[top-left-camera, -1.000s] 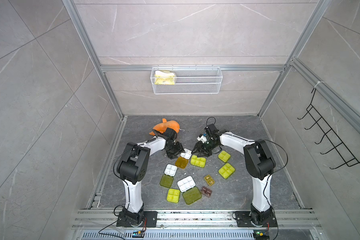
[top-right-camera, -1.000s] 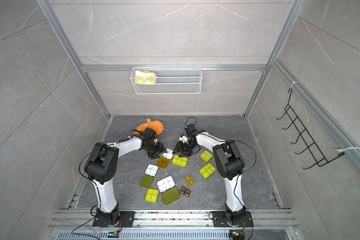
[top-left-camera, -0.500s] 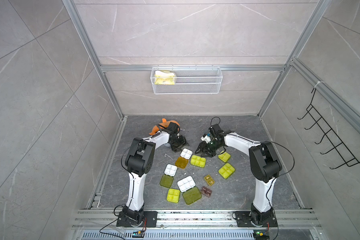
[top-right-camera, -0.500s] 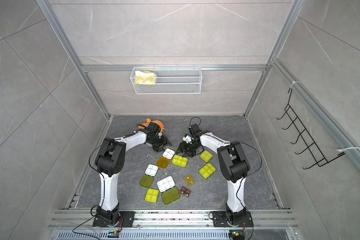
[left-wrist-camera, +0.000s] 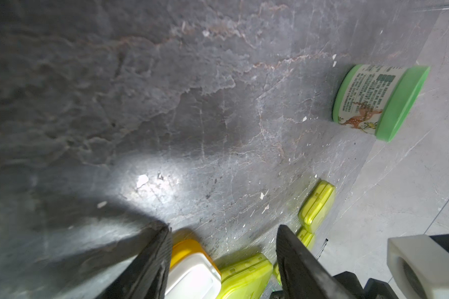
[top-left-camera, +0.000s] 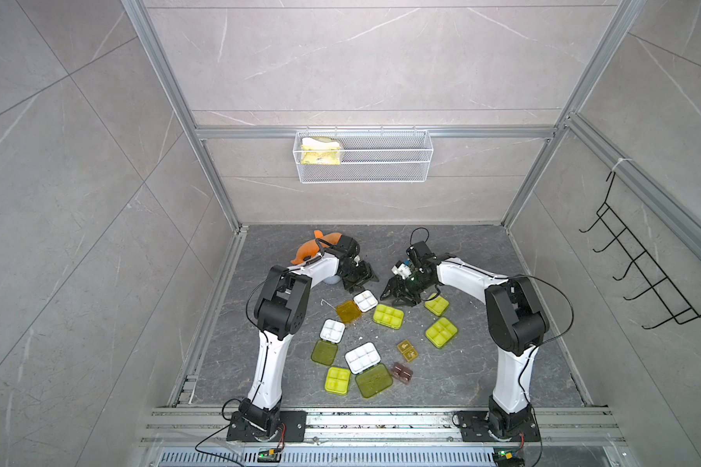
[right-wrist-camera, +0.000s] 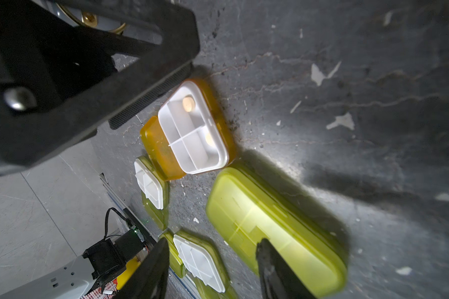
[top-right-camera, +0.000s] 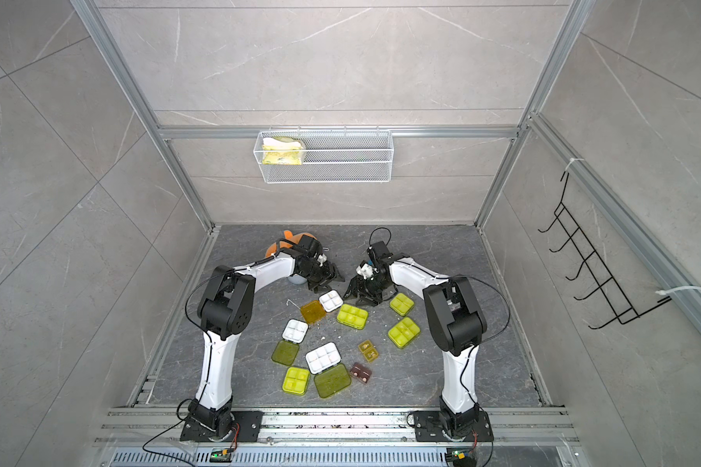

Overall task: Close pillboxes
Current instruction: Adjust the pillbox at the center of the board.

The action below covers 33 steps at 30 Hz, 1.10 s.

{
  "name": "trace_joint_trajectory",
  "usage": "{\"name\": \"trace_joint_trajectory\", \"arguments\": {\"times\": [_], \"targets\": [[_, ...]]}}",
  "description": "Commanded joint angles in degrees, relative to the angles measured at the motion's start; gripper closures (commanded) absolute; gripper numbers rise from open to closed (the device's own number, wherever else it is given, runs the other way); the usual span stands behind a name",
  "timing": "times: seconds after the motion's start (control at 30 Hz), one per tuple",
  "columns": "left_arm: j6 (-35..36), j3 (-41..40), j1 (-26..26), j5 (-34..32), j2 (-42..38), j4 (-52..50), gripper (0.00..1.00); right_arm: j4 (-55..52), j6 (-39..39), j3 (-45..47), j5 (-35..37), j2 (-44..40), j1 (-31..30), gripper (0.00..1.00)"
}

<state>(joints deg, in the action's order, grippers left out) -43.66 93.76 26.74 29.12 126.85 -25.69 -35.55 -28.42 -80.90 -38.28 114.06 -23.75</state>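
While its fingers (left-wrist-camera: 153, 259) stand apart and empty, the left gripper (top-left-camera: 359, 279) hangs just beyond the open orange box (top-left-camera: 365, 300). The right gripper (top-left-camera: 397, 297), likewise spread and empty, faces it, probably so one steadies while the other folds the lid (top-left-camera: 348, 311). Other open pillboxes (top-left-camera: 363, 358) lie nearer the front.

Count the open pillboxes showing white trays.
3: the orange-lidded one farthest back, the four-cell one in the middle, the six-cell one toward the front. Others could be hidden.
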Motion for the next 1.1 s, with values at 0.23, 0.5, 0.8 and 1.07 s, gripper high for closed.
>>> {"name": "trace_joint_trajectory", "arguments": {"times": [0.23,0.5,0.8,1.07], "targets": [[4.8,2.6,-1.5,-2.2,-5.8,-8.4,0.34,-2.8,5.0,-4.3,1.3,-0.2,-0.2,0.43],[4.3,-4.6,-2.1,-4.3,-15.4,-7.7,0.32,-5.9,10.5,-11.1,-0.7,2.8,-0.4,0.42],[2.7,-15.3,-3.0,-4.5,-24.8,-4.7,0.20,-8.9,14.6,-15.4,-1.9,4.6,-0.7,0.41],[-1.5,-28.9,-6.9,1.8,-31.1,6.7,0.01,-7.8,14.6,-15.2,-2.4,5.0,-1.3,0.38]]}}
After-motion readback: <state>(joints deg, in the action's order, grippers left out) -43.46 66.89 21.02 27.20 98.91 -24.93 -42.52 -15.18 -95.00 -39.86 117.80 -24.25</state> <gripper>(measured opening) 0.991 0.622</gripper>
